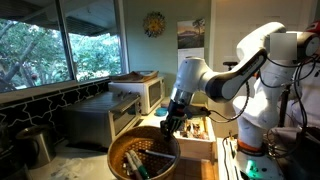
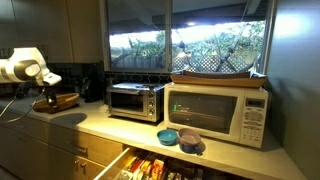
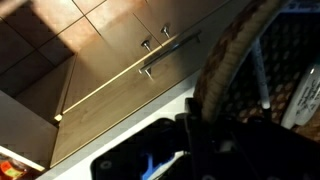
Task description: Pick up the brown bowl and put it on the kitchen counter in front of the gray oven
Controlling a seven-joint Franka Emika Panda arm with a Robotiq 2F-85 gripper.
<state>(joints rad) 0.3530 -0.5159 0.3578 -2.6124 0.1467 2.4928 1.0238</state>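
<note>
End effector sits at the rim of the brown bowl; jaws are nearly closed. Below it, the bowl holds indistinct objects.

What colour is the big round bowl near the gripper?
The bowl is brown, orange-tan inside; an exterior view shows it best.

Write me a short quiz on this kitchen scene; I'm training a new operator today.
1. True or false: the drawer under the kitchen counter is shut.
2. Which stands nearer the robot arm? A) gray oven B) white microwave C) blue dish
3. Fill in: the gripper is right beside the rim of the ___.
Key: 1 false; 2 A; 3 brown bowl.
</note>
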